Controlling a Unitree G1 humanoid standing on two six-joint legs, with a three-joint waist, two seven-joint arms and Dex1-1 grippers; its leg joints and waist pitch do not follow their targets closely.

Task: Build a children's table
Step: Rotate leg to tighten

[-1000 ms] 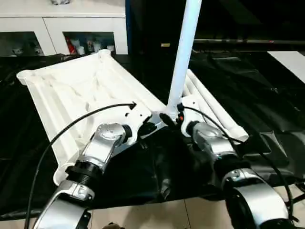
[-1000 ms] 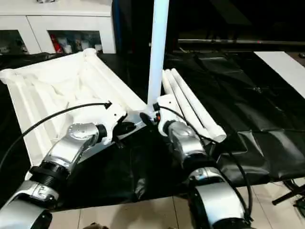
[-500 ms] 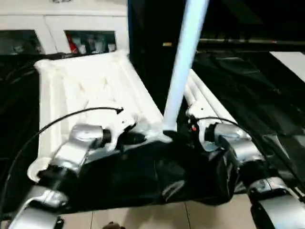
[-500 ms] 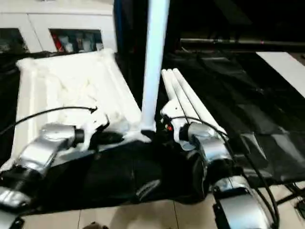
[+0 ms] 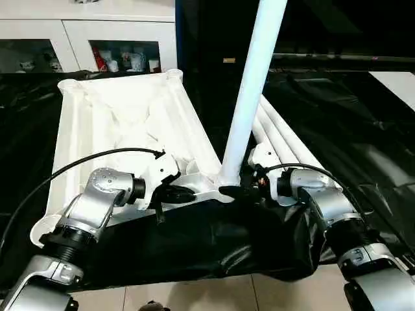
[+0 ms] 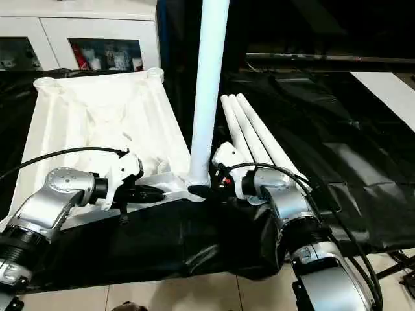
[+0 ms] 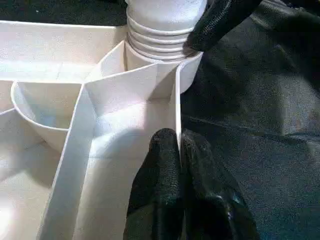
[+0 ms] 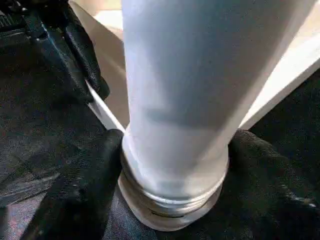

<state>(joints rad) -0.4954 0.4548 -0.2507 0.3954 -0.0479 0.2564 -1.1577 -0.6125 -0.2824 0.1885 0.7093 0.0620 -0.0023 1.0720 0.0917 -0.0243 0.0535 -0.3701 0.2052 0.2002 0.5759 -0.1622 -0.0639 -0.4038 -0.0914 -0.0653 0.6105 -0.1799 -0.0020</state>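
The white tabletop (image 5: 117,123) lies underside up on the black cover. One white leg (image 5: 249,97) stands upright in the tabletop's near right corner socket (image 7: 160,65), its ribbed end seated there. My right gripper (image 5: 231,192) is shut on the foot of this leg, with a black finger (image 8: 85,185) pressed to each side. To the left of that corner, my left gripper (image 7: 178,150) is shut on the tabletop's thin near rim. Three loose legs (image 5: 285,142) lie side by side to the right of the tabletop.
The black cover (image 5: 246,240) is bunched up in folds at the table's front edge, with tiled floor (image 5: 194,295) below. A white cabinet (image 5: 97,39) with glass doors stands behind the table. A white surface (image 5: 395,81) shows at the far right.
The tabletop has swung round with the leg in its socket and now lies squarer to me. Both grippers moved along with that corner. The cover has bunched up more.
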